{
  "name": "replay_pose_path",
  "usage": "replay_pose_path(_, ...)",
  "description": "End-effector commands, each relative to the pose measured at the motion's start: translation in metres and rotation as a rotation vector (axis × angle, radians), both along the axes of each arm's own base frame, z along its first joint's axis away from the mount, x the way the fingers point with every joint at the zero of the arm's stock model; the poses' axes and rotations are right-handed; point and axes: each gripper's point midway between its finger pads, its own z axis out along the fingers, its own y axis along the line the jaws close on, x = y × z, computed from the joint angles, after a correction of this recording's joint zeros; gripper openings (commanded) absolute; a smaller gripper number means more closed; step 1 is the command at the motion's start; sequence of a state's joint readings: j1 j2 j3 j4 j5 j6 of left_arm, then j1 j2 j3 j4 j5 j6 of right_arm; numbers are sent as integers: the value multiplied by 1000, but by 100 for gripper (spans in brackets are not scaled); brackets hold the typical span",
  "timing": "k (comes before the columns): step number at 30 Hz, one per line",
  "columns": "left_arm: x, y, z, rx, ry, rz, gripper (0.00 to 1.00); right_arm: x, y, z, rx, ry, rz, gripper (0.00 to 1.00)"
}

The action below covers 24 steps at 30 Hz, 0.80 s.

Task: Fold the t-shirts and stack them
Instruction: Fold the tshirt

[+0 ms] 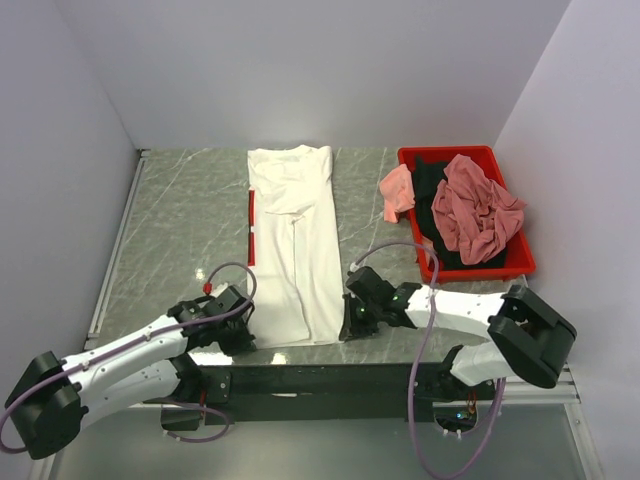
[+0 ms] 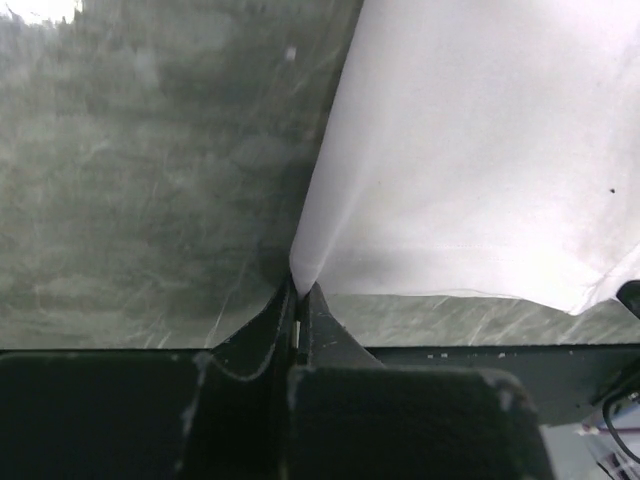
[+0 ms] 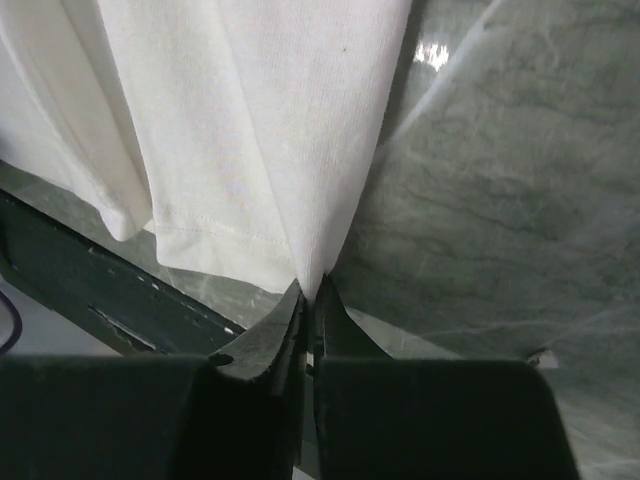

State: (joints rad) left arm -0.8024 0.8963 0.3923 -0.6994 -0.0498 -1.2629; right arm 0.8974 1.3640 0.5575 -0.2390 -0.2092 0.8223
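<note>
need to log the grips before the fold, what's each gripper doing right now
left gripper: shut on the near left corner of the white t-shirt
right gripper: shut on its near right corner

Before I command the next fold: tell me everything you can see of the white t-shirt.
The white t-shirt is soft, thin-looking cloth, folded lengthwise into a long narrow strip lying flat on the green marbled table, hem toward the arms. A sliver of red print shows along its left edge. The left gripper pinches its near left corner, the right gripper its near right corner, both shut on the cloth.
</note>
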Motion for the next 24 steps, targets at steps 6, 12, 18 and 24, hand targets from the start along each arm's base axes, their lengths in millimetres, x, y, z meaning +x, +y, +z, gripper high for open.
replay_pose_path(6,-6,-13,24,-110,-29,-6,1,-14,0,15,42,0,73,0)
replay_pose_path(12,14,-22,56,-146,-132,-6,1,2,11,50,90,-97,79,0)
replay_pose_path(18,70,-31,107,-102,-375,10,0,55,19,90,134,-215,16,0)
replay_pose_path(24,130,-27,134,10,-467,82,1,117,23,123,75,-367,-40,0)
